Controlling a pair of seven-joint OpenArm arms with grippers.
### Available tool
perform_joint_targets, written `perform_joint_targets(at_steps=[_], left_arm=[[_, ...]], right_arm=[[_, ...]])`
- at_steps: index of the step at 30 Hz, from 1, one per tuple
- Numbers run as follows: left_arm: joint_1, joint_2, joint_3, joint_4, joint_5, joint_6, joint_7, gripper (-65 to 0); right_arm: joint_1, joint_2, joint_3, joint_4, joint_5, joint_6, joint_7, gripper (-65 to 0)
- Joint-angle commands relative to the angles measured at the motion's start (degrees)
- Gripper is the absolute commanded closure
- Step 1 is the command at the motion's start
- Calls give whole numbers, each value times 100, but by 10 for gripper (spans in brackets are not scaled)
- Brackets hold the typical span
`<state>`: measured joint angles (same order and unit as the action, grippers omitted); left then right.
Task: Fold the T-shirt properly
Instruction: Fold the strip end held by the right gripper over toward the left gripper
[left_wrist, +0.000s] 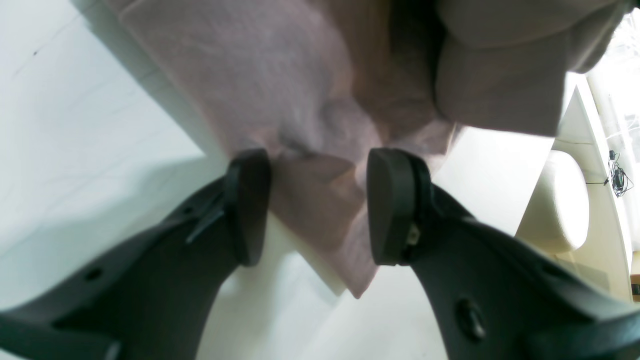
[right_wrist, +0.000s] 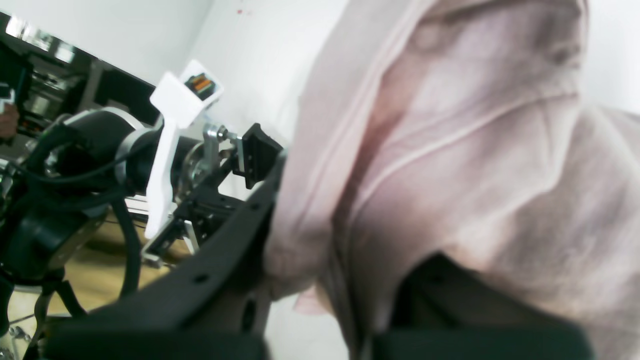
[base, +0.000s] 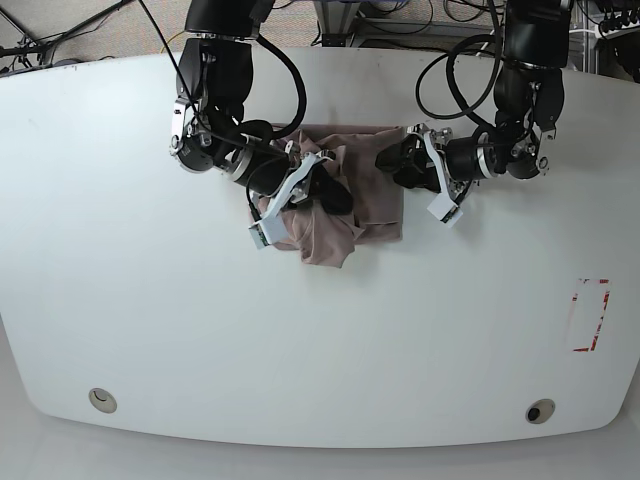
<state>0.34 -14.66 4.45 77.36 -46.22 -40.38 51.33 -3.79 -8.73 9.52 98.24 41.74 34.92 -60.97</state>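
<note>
The T-shirt (base: 345, 190) lies bunched at upper centre of the desk (base: 150, 320), long axis roughly left-right in the base view; my left tool (left_wrist: 320, 207) is spread, a pointed cloth corner between its pads; my right tool (base: 325, 195) is buried in cloth, state unclear.

Our left gripper (left_wrist: 320, 207) has matte black fingers with rounded dark pads (left_wrist: 387, 205) and a round screw recess just behind; the right gripper (base: 325, 195) looks equally black, though blurred, with looping black cables (base: 285, 70) and a white bracket (base: 280, 205) behind it
</note>
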Motion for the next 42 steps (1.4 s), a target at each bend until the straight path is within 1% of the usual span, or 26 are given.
perform_joint_targets(at_steps=[1,4,6,7,8,10,12,13,15,18,22,23,27,30,34,37,39,42], left_arm=[[32,-51,8,13,213,38,225,-293],[102,-51,8,13,213,38,225,-293],[111,-42,8,22,213,38,225,-293],[111,-42,8,22,213,38,225,-293],[111,-42,-1,22,204,38,225,-293],[120,-42,-27,22,204,38,225,-293],[102,-42,-45,31,195,38,225,-293],[102,-42,-45,48,178,38,225,-293],[102,-51,-62,136,169,38,234,-293],[199,-69,-326,602,169,38,260,-293],[375,-77,-889,1077,169,38,260,-293],[436,-77,-1117,1218,169,38,260,-293],[621,-77,-1671,1499,178,38,260,-293],[647,-192,-1988,1552,178,38,269,-294],[656,-473,-2076,1552,169,38,269,-294],[797,-552,-2076,1560,160,38,269,-294],[832,-614,-2076,1543,160,38,269,-294],[850,-622,-2084,1525,178,38,269,-293]], right_arm=[[102,-27,-16,1,156,47,159,-78],[102,-27,-24,1,156,38,159,-214],[102,-27,-60,1,156,38,159,-333],[102,-27,-104,1,156,38,159,-380],[102,-27,-227,18,147,38,159,-453],[102,-27,-446,18,147,38,159,-545],[102,113,-754,27,147,38,159,-642],[102,183,-886,62,147,38,159,-650],[94,289,-939,282,147,38,159,-650],[-38,491,-939,757,156,38,150,-650],[-161,763,-930,1205,182,38,150,-650],[-241,851,-930,1275,182,38,150,-650],[-548,1159,-930,1293,147,38,150,-650],[-654,1247,-930,1284,139,38,176,-650],[-663,1335,-939,1161,130,38,176,-650],[-663,1405,-921,1064,130,38,176,-650],[-636,1537,-833,976,130,38,229,-650],[-601,1563,-780,748,130,38,370,-650]])
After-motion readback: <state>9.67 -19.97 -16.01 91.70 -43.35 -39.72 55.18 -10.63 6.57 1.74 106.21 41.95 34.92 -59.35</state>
